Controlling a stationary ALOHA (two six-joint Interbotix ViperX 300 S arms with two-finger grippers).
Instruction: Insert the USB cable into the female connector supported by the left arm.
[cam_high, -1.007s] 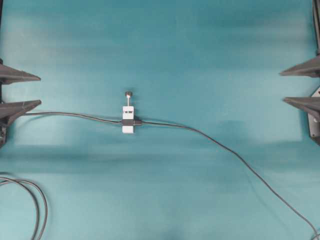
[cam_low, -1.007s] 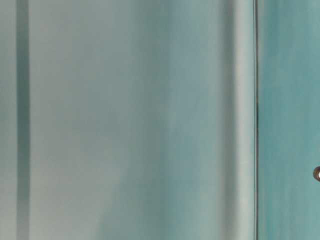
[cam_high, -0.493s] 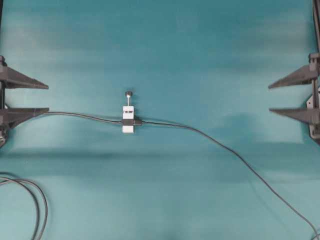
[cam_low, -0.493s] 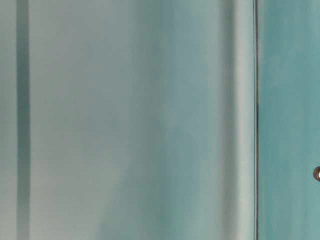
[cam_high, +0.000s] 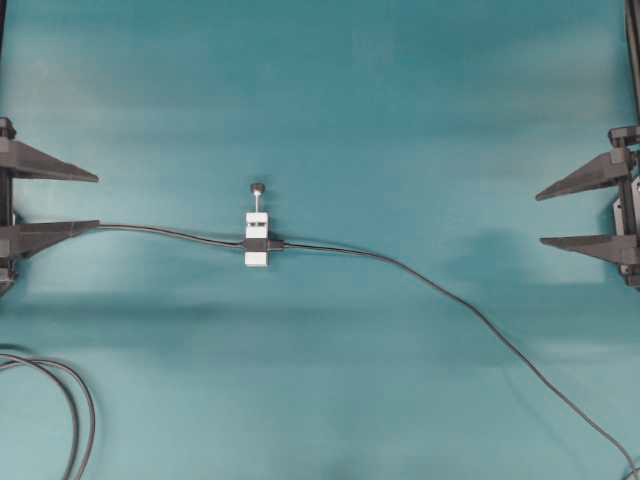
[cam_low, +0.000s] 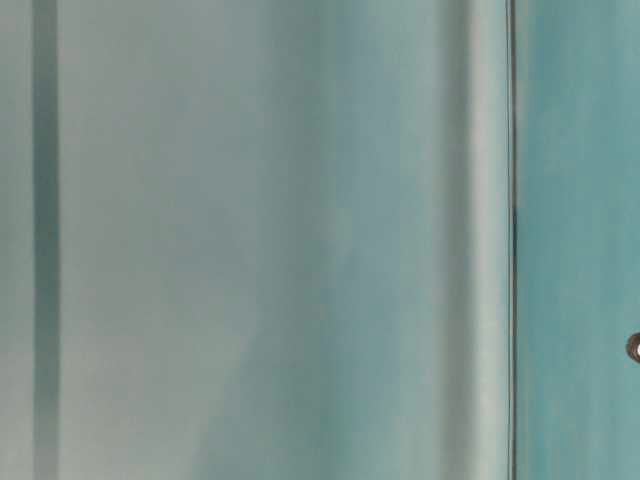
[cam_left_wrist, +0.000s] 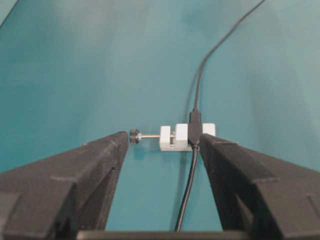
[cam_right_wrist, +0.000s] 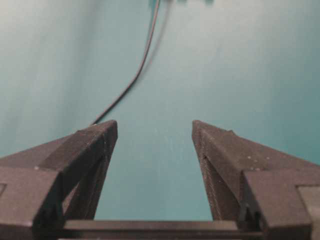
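1. The female connector (cam_high: 256, 240), a small white block with a black band, lies flat near the middle of the teal table (cam_high: 400, 100), its thin rod and black knob pointing toward the top of the overhead view.
2. The USB cable (cam_high: 480, 325) runs from the connector's right side, where its dark plug end sits against the black band, and curves away to the lower right corner. Whether the plug is fully seated cannot be told.
3. A dark cable tail (cam_high: 160, 232) leaves the connector's left side and reaches the lower finger of the left gripper (cam_high: 95, 200).
4. The left gripper sits at the left edge, jaws wide apart and holding nothing. It points level toward the connector, which its wrist view frames between the fingertips, well ahead of them.
5. The right gripper (cam_high: 540, 217) sits at the right edge, jaws wide and empty, pointing inward over bare table, well apart from the connector.
6. Looped dark cables (cam_high: 70, 400) lie at the lower left corner.
7. The table-level view is a blur.
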